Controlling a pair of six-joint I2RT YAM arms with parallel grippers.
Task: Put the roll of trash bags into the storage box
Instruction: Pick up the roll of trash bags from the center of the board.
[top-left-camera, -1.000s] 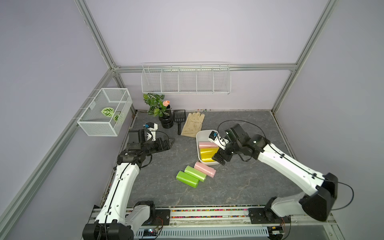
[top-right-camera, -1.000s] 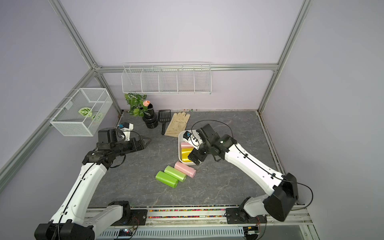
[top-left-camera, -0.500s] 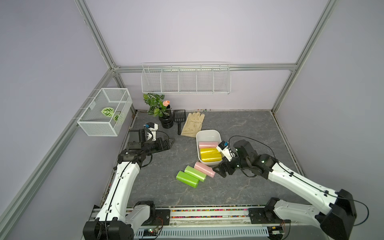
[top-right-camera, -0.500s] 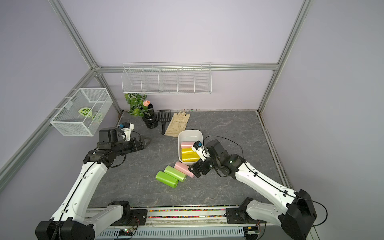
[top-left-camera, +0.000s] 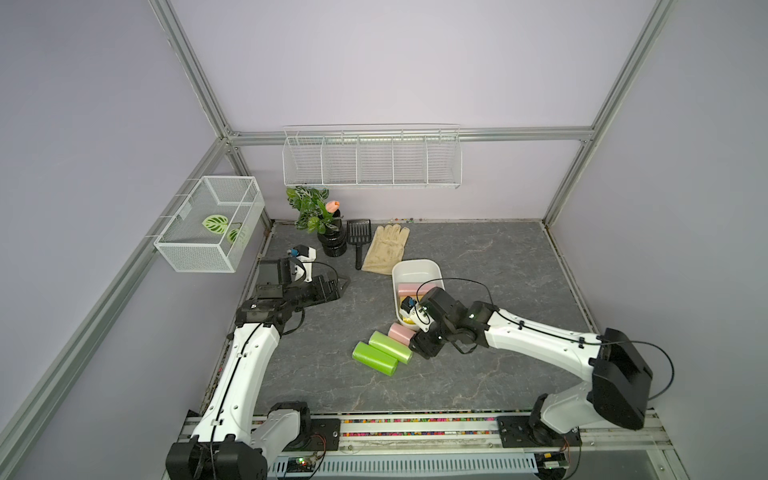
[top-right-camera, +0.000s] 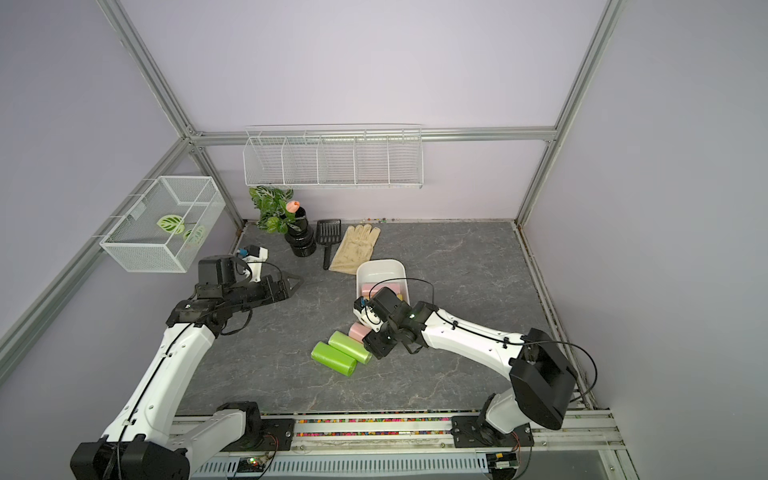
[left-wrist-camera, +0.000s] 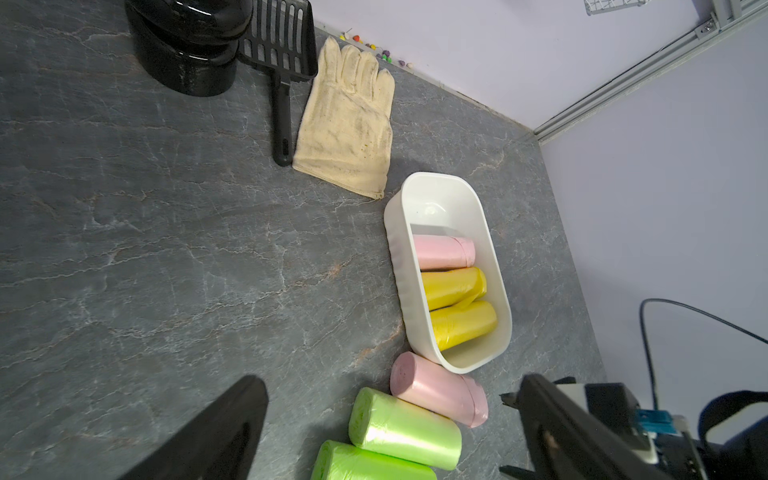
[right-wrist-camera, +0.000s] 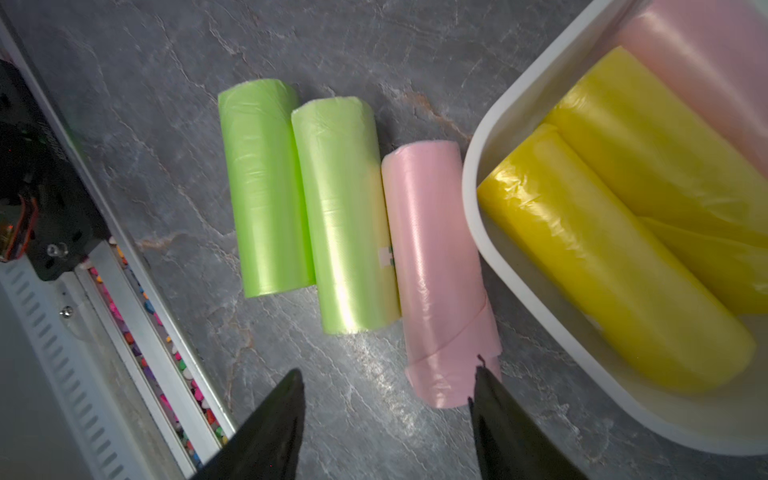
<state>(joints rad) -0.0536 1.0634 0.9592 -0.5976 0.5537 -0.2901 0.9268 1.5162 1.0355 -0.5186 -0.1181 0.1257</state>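
A dark grey, marble-veined tabletop (top-left-camera: 478, 257) is shown in both top views. At the far left a black plant pot (top-left-camera: 332, 245) is set, with a black slotted scoop (top-left-camera: 358, 237) just to its right and a cream work glove (top-left-camera: 386, 249) laid flat beside that. Near the centre a white storage box (top-left-camera: 415, 272) is placed (long side running far to near). Just beside its near end a pink roll of trash bags (top-left-camera: 400, 331) is laid, with two green rolls (top-left-camera: 375, 358) touching side by side to its near left. Tiny coloured beads (left-wrist-camera: 374, 45) are scattered along the far edge.
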